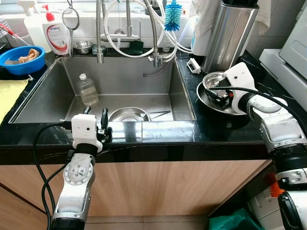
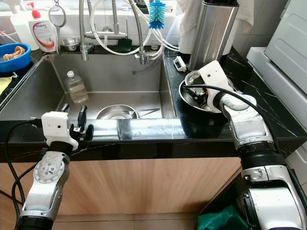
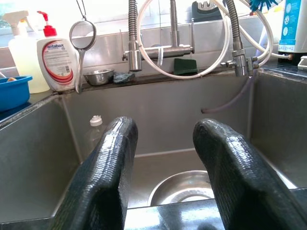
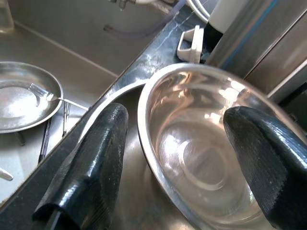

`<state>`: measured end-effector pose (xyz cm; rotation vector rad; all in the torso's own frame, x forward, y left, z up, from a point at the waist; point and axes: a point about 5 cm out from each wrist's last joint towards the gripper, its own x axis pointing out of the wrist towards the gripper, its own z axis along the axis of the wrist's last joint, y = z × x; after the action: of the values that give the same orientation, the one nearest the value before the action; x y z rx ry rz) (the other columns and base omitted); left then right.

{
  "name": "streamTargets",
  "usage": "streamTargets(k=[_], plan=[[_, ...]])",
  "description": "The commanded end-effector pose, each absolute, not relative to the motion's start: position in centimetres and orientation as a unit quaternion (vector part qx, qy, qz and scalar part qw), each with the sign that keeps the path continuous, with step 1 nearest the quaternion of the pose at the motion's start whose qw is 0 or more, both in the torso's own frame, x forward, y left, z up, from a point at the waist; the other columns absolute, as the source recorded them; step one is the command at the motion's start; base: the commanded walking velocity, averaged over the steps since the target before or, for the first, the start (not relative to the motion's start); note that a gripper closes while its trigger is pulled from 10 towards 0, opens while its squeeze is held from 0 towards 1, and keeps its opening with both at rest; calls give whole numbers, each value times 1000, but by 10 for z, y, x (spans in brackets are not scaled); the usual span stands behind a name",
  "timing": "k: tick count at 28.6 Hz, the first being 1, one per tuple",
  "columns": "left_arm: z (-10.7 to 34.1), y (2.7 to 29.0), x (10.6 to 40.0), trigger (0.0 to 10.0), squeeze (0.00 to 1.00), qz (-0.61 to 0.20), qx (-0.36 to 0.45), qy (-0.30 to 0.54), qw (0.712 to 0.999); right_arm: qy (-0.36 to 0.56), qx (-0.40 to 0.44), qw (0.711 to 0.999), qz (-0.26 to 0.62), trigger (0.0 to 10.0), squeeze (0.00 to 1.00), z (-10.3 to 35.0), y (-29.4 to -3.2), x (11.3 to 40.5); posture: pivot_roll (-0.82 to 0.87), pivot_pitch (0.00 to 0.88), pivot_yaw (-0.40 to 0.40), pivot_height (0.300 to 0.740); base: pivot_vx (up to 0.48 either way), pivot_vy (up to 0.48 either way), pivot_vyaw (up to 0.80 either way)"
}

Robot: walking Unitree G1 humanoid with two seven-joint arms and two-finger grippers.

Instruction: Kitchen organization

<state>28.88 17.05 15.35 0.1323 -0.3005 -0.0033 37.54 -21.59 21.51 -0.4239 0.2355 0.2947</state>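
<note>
Two nested steel bowls stand on the black counter right of the sink: a small bowl [image 1: 212, 80] inside a wider one [image 1: 205, 100]. My right gripper [image 1: 218, 96] hovers over them, open, its fingers [image 4: 91, 163] straddling the near rim of the small bowl [image 4: 201, 148] without closing on it. My left gripper [image 1: 95, 117] rests at the front edge of the sink [image 1: 124, 72], open and empty, pointing in over the basin. In the basin lie a steel plate [image 1: 127, 115] with a fork [image 1: 158, 114] and a clear plastic bottle [image 1: 87, 90].
A tall steel canister [image 1: 230, 33] stands just behind the bowls. Faucet hoses [image 1: 127, 24] and a blue brush [image 1: 172, 17] hang over the sink. A soap bottle [image 1: 56, 33], a blue bowl [image 1: 20, 58] and a yellow cloth [image 1: 9, 93] are at left.
</note>
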Motion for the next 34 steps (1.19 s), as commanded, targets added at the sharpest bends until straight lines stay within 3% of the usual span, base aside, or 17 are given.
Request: streamTargets(k=[1, 18, 19, 20, 34], plan=[[145, 169, 290, 10000, 0, -10, 69, -124, 990, 119, -212, 960, 142, 10000, 0, 219, -219, 377, -92, 0, -6, 706, 0, 0, 0], [145, 169, 290, 10000, 0, -10, 68, -125, 990, 137, -227, 958, 111, 10000, 0, 217, -230, 382, -91, 0, -4, 706, 0, 0, 0], [145, 169, 290, 10000, 0, -10, 68, -124, 990, 136, -227, 958, 112, 5843, 0, 217, -230, 382, -91, 0, -4, 706, 0, 0, 0], [145, 169, 290, 10000, 0, -10, 68, -124, 990, 136, -226, 958, 113, 0, 0, 217, -230, 382, -92, 0, -5, 706, 0, 0, 0], [145, 170, 291, 10000, 0, -10, 69, -123, 990, 129, -222, 958, 126, 0, 0, 218, -223, 384, -90, 0, -4, 706, 0, 0, 0]])
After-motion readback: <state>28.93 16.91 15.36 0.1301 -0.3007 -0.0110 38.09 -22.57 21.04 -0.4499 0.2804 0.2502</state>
